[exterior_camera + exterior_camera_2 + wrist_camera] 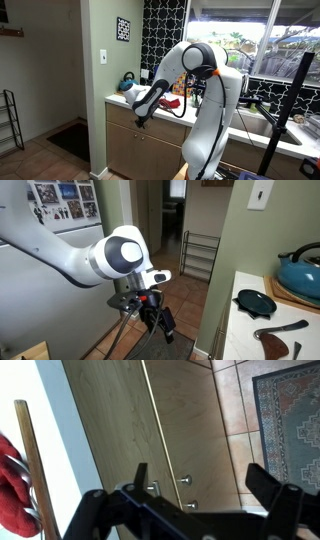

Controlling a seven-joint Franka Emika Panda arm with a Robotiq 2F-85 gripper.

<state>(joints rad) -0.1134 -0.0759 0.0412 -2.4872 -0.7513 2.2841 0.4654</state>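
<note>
My gripper [143, 116] hangs in front of the wooden cabinet doors [140, 145] below the white counter [120, 100], just off its front edge. In the wrist view the gripper [201, 473] is open, with nothing between its dark fingers [268, 484]. Past them I see the cabinet doors [185, 420], two small metal knobs [185, 479] and a metal handle [151, 487]. The other outside camera shows the gripper [160, 321] pointing down over the floor, left of the counter [240, 330].
On the counter stand a blue kettle [300, 272], a small black pan [255, 302] and a brown wooden utensil [281, 330]. A red cloth [12, 480] and a wooden stick [34, 460] lie near the counter edge. A patterned rug [290, 410] covers the tiled floor.
</note>
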